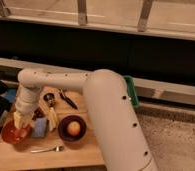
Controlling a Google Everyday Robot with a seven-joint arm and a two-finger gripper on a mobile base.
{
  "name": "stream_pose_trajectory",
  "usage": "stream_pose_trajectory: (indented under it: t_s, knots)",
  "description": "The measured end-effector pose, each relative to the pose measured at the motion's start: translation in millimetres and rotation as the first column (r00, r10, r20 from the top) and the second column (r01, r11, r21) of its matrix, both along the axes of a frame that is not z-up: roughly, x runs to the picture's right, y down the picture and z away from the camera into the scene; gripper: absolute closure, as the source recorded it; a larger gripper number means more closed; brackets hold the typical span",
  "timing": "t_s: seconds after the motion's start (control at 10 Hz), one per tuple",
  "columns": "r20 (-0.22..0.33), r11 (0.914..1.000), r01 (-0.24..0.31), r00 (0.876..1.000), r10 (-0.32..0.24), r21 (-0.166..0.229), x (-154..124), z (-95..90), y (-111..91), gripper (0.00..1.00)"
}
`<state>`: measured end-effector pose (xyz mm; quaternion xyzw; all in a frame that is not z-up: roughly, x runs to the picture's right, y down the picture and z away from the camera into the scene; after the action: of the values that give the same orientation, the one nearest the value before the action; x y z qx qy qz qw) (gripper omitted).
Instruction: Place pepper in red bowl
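The robot's tool (21,121) hangs directly over the red bowl (15,132) at the wooden worktop's (76,152) left edge. It is partly open; whether it is gripping anything cannot be told. No pepper can be made out, so its direction is unclear.

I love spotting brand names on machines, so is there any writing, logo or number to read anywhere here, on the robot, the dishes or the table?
None can be read.
Robot arm: plain white, no lettering visible.
Gripper, above the red bowl: no marking visible.
Maroon bowl, fork, wooden table: no text.
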<state>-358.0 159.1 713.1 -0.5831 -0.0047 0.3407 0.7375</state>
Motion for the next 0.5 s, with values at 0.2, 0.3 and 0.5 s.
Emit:
stream_pose_trajectory:
  t_s: [0.2, 0.3, 0.5]
  knots:
    - [-0.006, 0.9992, -0.006, 1.000, 0.006, 0.038, 4, -8.9, -14, 0.37]
    - [-0.004, 0.9984, -0.007, 1.000, 0.007, 0.056, 4, -12.6, -17, 0.37]
    - [-0.005, 0.9962, -0.016, 1.000, 0.016, 0.085, 6, -18.0, -26, 0.37]
